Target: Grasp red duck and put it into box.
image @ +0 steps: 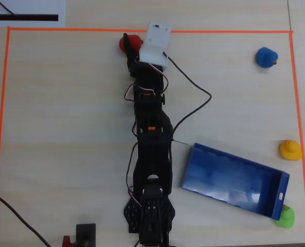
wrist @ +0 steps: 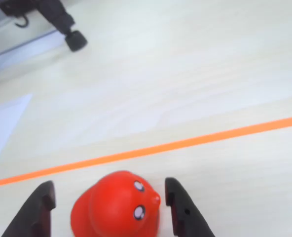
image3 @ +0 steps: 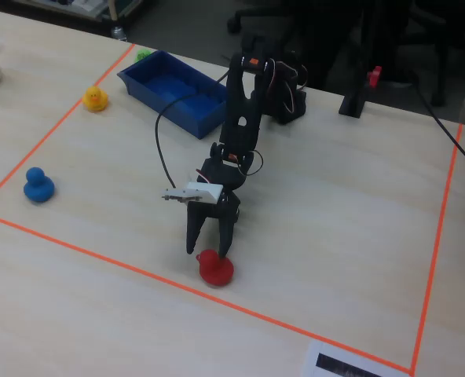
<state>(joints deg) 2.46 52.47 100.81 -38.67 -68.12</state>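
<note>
We are finding the red duck [wrist: 117, 207] sitting low in the wrist view, just inside the orange tape line [wrist: 151, 149], with the gripper [wrist: 109, 195] standing open around it, one finger [wrist: 178, 205] at each side and neither visibly pressing the toy. In the overhead view the duck [image: 129, 42] is lying at the upper centre, well apart from the box [image: 234, 179] at the lower right. We are also noting a blue duck [image: 266, 57] and a yellow duck [image: 290, 150] along the right edge.
</note>
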